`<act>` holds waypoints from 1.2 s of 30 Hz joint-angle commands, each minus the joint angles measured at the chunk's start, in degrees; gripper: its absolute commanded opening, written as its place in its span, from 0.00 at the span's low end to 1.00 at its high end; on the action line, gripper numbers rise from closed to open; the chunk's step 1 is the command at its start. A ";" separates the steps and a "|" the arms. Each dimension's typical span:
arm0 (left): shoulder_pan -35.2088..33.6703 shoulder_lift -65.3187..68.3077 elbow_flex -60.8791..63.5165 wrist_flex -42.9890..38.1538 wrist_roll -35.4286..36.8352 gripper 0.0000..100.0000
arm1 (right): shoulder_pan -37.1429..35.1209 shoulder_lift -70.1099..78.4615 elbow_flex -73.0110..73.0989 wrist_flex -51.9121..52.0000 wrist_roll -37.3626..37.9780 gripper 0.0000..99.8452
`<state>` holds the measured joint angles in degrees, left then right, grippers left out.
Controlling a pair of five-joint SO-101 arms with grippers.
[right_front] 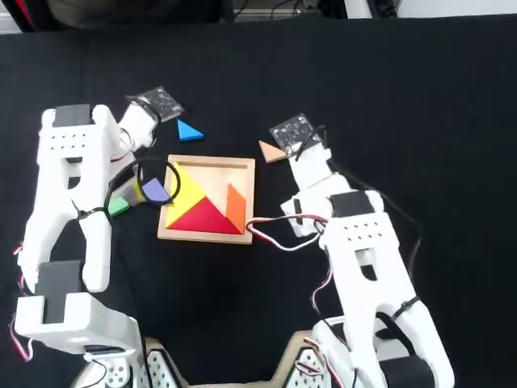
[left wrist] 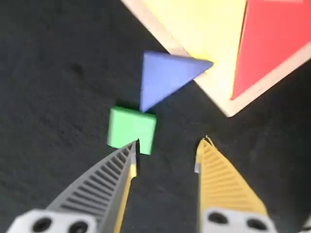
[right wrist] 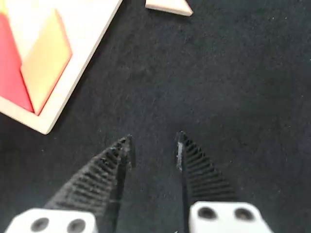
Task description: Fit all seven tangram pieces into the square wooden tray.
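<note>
Pieces, three of seven, are seen from the high view seated in the square wooden tray (right_front: 212,162) on the black desk (right_front: 404,97).

From the left wrist, the left claw (left wrist: 168,144) is shown parted and empty, one tip beside the green square piece (left wrist: 131,128). This piece is judged the next to be gripped.

From the right wrist, the right claw (right wrist: 154,138) is shown narrowly parted and empty over the desk.

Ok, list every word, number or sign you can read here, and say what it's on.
No text can be read.
The wooden tray, red triangle, green square and tan triangle: plain, no print.
The dark board on one wrist and its twin on the other: specks too small to read.
</note>
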<state>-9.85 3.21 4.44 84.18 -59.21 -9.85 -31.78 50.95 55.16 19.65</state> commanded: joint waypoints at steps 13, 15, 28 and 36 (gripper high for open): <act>1.63 -6.51 30.99 -46.33 -10.29 0.21 | -0.79 -1.80 1.19 -1.23 -0.35 0.14; 1.27 -9.23 33.10 -46.42 -5.19 0.23 | -0.97 -1.80 1.19 -1.58 -0.35 0.14; 3.47 -9.76 41.89 -55.30 -1.76 0.24 | -0.97 -1.80 2.51 -2.37 -0.35 0.14; 1.80 -6.33 41.80 -61.45 -1.76 0.21 | -0.97 -1.80 2.59 -2.46 -0.35 0.14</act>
<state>-6.86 -3.74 46.81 26.15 -61.85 -10.20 -31.78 53.93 53.67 19.47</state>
